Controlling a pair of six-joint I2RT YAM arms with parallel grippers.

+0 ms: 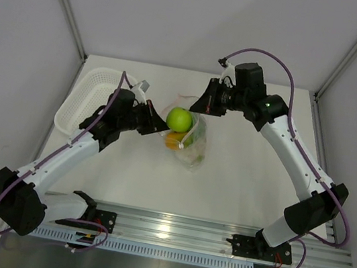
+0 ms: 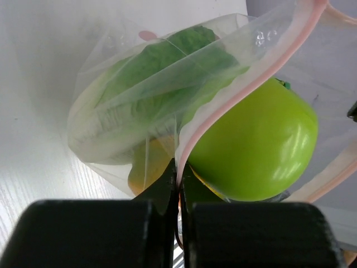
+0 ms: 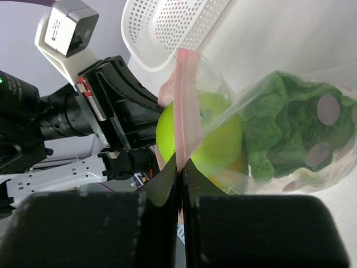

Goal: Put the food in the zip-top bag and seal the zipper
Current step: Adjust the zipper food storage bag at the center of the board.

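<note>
The clear zip-top bag [image 1: 190, 146] hangs between my two grippers above the table. Its pink zipper [image 2: 245, 89] stands apart, and the green apple [image 1: 179, 118] sits in the mouth between the two pink edges. Lower in the bag lie the orange fruit [image 1: 176, 140] and the leafy cabbage [image 2: 162, 67]. My left gripper [image 2: 179, 176] is shut on the zipper strip at the bag's left side, right beside the apple [image 2: 256, 151]. My right gripper [image 3: 181, 167] is shut on the zipper [image 3: 187, 100] at the opposite side, with the apple [image 3: 206, 139] and cabbage [image 3: 290, 123] just beyond it.
A white mesh basket [image 1: 85, 102] stands at the table's left edge, behind the left arm. Grey walls close in the table on the left, back and right. The arms' base rail [image 1: 203, 236] runs along the near edge.
</note>
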